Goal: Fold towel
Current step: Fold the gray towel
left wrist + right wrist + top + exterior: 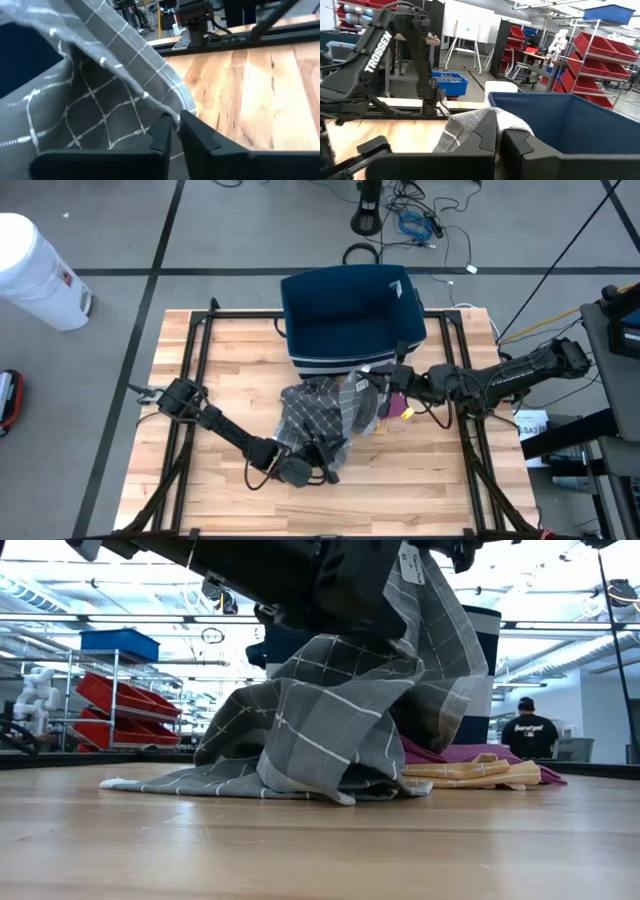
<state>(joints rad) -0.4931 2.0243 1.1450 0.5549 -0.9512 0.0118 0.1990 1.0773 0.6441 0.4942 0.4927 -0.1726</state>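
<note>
A: The towel [322,412] sits mid-tabletop [200,480], just in front of the blue bin [352,315]. It is grey woven cloth with a thin white check, bunched and draped in soft folds instead of lying flat.

B: From the low view it rises in a peak, one edge trailing flat across the wood [150,783]. You can see a hemmed border and a small white tag near the top.

A: The left pincer [175,131] is closing on the hem, not yet shut around the towel's edge at the near side.

B: And the right pincer [499,135] is clamped on another part of the towel, lifting it beside the bin's dark blue wall.

A: Behind the heap lie a purple cloth [470,752] and a yellow one [470,773], folded flat and touching.

B: The tabletop is pale butcher-block planks, smooth, framed by black rails.
</note>
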